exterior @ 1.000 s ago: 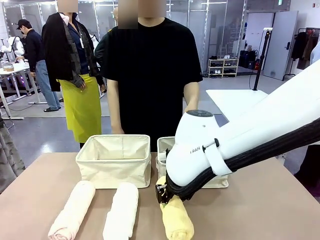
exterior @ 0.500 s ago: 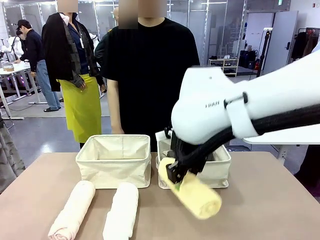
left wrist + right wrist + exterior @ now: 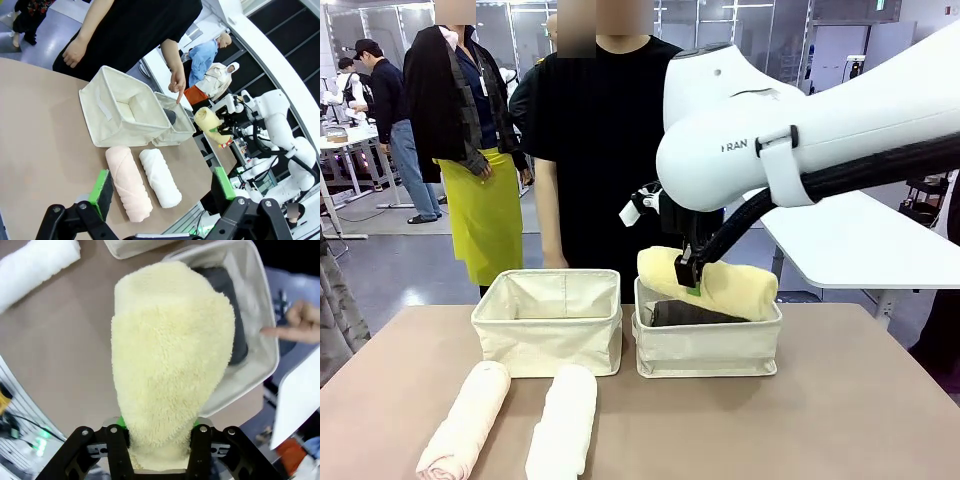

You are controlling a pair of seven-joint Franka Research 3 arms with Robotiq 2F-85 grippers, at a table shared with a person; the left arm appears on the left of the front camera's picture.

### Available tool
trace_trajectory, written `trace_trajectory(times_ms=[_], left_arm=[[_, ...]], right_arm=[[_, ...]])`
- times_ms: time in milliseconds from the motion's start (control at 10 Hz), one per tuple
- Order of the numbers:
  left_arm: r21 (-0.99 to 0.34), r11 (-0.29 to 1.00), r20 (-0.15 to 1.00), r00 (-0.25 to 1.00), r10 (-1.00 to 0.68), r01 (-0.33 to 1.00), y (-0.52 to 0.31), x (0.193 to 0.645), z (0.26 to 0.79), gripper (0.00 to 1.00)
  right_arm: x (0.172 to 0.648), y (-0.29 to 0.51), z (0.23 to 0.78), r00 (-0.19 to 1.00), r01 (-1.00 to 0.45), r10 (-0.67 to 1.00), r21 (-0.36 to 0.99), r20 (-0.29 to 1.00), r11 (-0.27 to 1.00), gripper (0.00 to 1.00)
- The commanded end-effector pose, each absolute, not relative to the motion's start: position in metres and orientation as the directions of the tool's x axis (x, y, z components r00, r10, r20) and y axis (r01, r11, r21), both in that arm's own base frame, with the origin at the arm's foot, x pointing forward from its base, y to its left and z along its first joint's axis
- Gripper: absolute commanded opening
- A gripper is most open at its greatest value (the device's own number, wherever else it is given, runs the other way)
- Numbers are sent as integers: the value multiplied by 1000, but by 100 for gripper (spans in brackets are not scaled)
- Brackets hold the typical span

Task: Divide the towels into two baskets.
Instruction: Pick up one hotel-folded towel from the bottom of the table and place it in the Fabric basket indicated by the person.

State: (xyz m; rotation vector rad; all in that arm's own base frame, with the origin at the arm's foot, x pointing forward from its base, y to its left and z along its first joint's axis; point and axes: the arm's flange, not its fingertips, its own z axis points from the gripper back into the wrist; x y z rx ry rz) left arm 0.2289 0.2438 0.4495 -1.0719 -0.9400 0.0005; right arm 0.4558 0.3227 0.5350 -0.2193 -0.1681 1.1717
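We see the right gripper [image 3: 689, 274] pinching the pale yellow towel [image 3: 722, 284] near the middle, its green pads pressed into the terry. The roll hangs tilted over the right basket [image 3: 706, 352], close above its folded rim; we cannot tell whether the lower end touches the canvas. Inside that basket lies the dark grey towel [image 3: 684, 314], directly beneath the yellow roll. The left basket [image 3: 548, 338] stands just beside the right one, the two near the far edge of the tabletop [image 3: 850, 410]. In front of the left basket, the pale pink towel [image 3: 467, 420] and the white towel [image 3: 563, 422] lie side by side on the tabletop, roughly parallel and a little apart. In the left wrist view, the left gripper [image 3: 162, 185] hovers with its fingers spread wide and nothing between them, well apart from the baskets. A person's hand [image 3: 176, 86] reaches from the far side, one finger pointing down at the rim of the basket that holds the grey roll.
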Motion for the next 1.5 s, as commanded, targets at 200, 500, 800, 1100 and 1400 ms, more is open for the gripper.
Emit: trace_trajectory(times_ms=[200,500,800,1100,1400], left_arm=[[-741,512,658,622,425,434,245,226,451,100],[-741,512,658,622,425,434,245,226,451,100],[-741,512,658,622,425,434,245,226,451,100],[-741,512,658,622,425,434,245,226,451,100],[-741,512,658,622,425,434,245,226,451,100]], right_arm=[[471,324,532,341,-907,940,-265,-2,328,42],[480,324,529,339,-907,941,-264,-1,327,42],[529,316,502,-4,-934,1000,-356,-23,-12,42],[555,304,475,-117,-955,988,-262,-106,-141,42],[576,291,451,-159,-975,986,-149,-47,-165,42]])
